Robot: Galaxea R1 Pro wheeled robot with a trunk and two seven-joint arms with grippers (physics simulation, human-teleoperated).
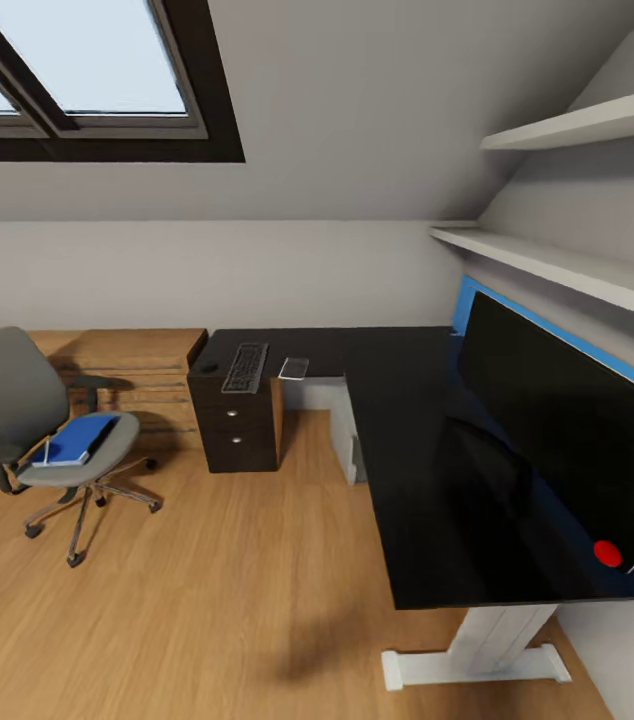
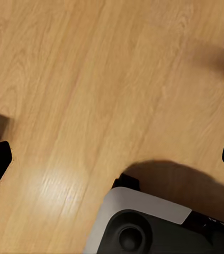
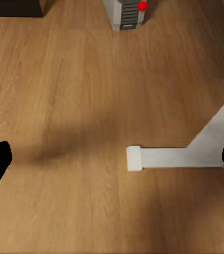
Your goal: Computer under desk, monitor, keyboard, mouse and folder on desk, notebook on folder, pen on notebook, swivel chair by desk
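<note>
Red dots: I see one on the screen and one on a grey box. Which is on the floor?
The one on the computer, the light-grey tower standing on the wood floor. The other red dot sits at the lower corner of the monitor, up on the black desk.

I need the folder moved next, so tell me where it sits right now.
In the head view the folder lies on the seat of the swivel chair, at the left of the room, apart from the desk.
</note>
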